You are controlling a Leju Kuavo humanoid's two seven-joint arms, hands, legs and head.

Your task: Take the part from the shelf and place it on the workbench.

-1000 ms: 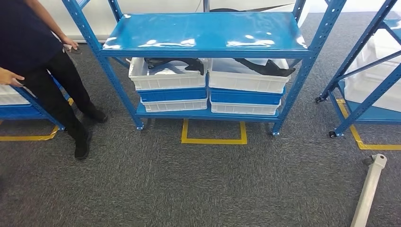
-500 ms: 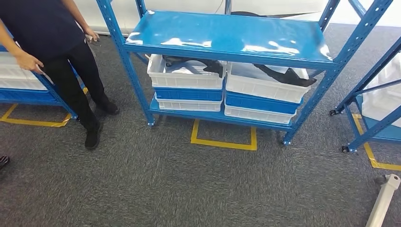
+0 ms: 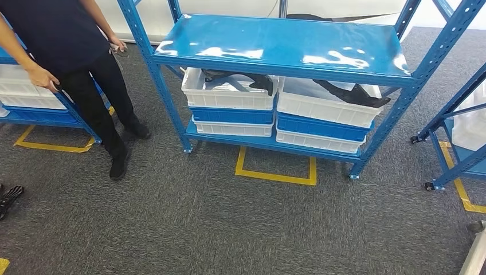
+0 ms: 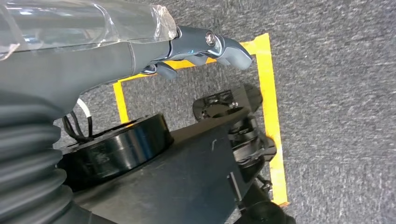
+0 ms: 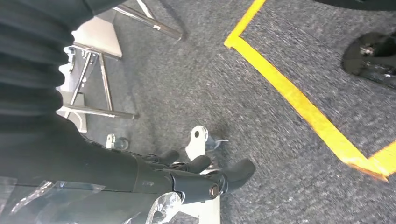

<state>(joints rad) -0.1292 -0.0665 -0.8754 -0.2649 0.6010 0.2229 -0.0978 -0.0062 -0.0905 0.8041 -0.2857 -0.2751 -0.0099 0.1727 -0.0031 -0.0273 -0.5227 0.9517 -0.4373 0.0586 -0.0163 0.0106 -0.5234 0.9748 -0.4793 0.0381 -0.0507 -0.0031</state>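
A blue metal shelf [image 3: 275, 43] stands ahead of me in the head view. Under its top board sit two white bins side by side. The left bin [image 3: 229, 97] holds a black part [image 3: 240, 77]; the right bin [image 3: 326, 109] holds another long black part [image 3: 352, 91]. My left hand [image 4: 196, 51] hangs over the carpet with its fingers loosely apart and nothing in it. My right hand [image 5: 201, 175] also hangs low above the grey carpet, fingers apart, holding nothing.
Blue and white bins [image 3: 232, 117] are stacked under the top ones. A person [image 3: 86, 63] stands left of the shelf, one hand on a neighbouring rack's upright post. Another blue rack [image 3: 458, 109] stands at right. Yellow floor tape [image 3: 275, 175] marks the carpet; a white pole [image 3: 475, 258] lies at bottom right.
The whole picture has shifted: the camera turned left, so the shelf sits further right and the white pole is nearly out of frame. The person's stance has changed slightly.
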